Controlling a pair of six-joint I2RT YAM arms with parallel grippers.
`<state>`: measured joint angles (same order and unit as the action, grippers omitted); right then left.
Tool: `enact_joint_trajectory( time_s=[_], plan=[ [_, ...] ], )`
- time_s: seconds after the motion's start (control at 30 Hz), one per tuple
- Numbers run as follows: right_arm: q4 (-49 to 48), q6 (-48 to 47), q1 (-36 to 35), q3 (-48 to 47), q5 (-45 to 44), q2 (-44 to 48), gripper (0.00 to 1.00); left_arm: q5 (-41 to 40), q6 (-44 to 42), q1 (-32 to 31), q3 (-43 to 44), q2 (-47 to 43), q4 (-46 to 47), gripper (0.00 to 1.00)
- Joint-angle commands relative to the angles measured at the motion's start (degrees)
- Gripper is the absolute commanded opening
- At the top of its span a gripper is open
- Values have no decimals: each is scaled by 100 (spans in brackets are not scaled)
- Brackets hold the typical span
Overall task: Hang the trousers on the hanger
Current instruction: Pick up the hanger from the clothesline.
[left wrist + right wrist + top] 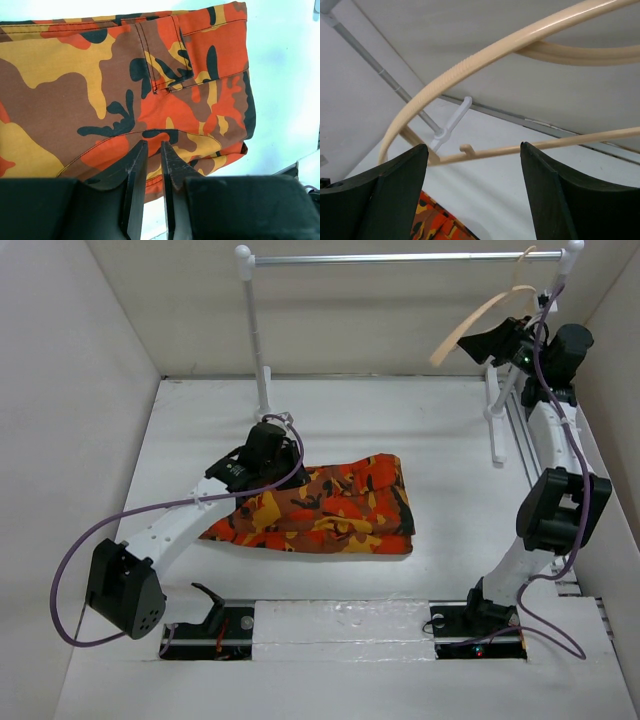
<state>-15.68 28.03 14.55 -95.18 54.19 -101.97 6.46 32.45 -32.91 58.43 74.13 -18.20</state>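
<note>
Trousers (330, 505) lie folded on the table (450, 440). Left gripper (152, 145) hovers above them, fingers nearly together; no cloth is nipped. Hanger (470, 325) hangs from the rail (400, 258); right gripper (472, 145) faces it, fingers spread wide.

You have bare table (460, 480) right of the folded trousers (340, 510). Up at the rail (400, 257), the hanger (470, 60) fills the right corner. Its lower bar crosses between the spread fingers (395, 190) of your right gripper (474, 146), and the white post (497, 430) stands just beside.

No text, label or number readable — none.
</note>
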Motion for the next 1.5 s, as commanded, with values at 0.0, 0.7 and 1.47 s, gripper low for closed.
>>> enact_joint_trajectory(
  time_s=[0.0, 0.7, 1.47],
  plan=[
    [-943, 351, -127, 147, -93, 90, 81, 66, 51, 3, 63, -30, 150, 14],
    [-2624, 1248, -154, 544, 144, -173, 52, 31, 139, -181, 72, 207, 106, 13],
    [1144, -1957, -497, 1642, 592, 1698, 0, 1516, -19, -234, 3348, 901, -105, 41]
  ],
)
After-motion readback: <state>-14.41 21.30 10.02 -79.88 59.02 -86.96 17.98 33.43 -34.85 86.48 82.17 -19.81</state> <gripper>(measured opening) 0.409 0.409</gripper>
